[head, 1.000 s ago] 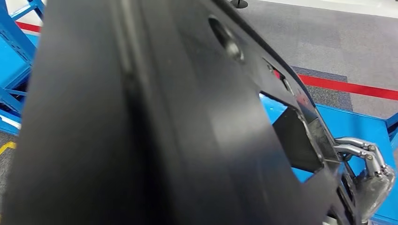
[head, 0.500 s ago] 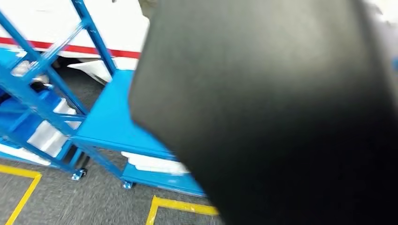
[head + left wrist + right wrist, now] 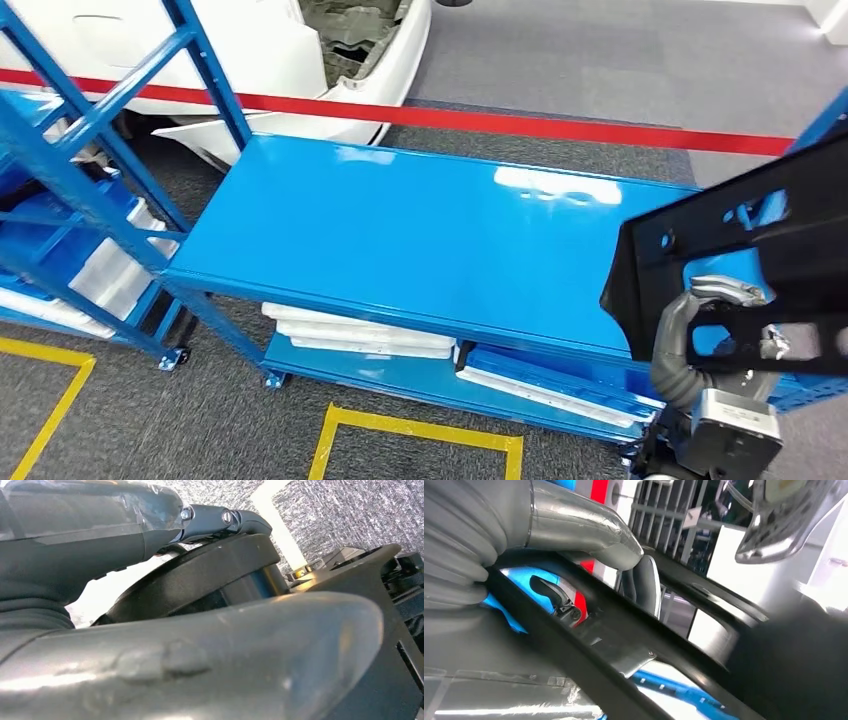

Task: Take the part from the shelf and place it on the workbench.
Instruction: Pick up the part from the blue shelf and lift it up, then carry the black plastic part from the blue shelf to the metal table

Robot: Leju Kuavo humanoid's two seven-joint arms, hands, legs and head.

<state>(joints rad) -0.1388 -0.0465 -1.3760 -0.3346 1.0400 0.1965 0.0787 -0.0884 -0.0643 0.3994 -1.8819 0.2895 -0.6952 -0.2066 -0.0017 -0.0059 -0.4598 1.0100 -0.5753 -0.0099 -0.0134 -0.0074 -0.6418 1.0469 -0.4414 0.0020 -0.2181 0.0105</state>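
The part (image 3: 790, 225) is a large black plastic panel with cut-outs, hanging at the right edge of the head view over the right end of the blue workbench (image 3: 400, 230). My right hand (image 3: 715, 320) grips its lower bar through a cut-out. In the right wrist view the thumb (image 3: 584, 535) lies over the part's black rail (image 3: 634, 645) and a finger hooks behind it. My left hand (image 3: 200, 650) points down at grey carpet, with dark rounded shapes between thumb and fingers. Whether it holds anything is unclear.
A blue shelf rack (image 3: 90, 150) stands at the left. White flat panels (image 3: 350, 335) lie on the workbench's lower level. A white car body (image 3: 250, 50) and a red barrier belt (image 3: 560, 125) lie beyond. Yellow floor markings (image 3: 420, 430) run in front.
The whole picture has shifted, so the camera moved. The black part, which covered most of the head view before, now sits at the right edge, and the workbench top shows.
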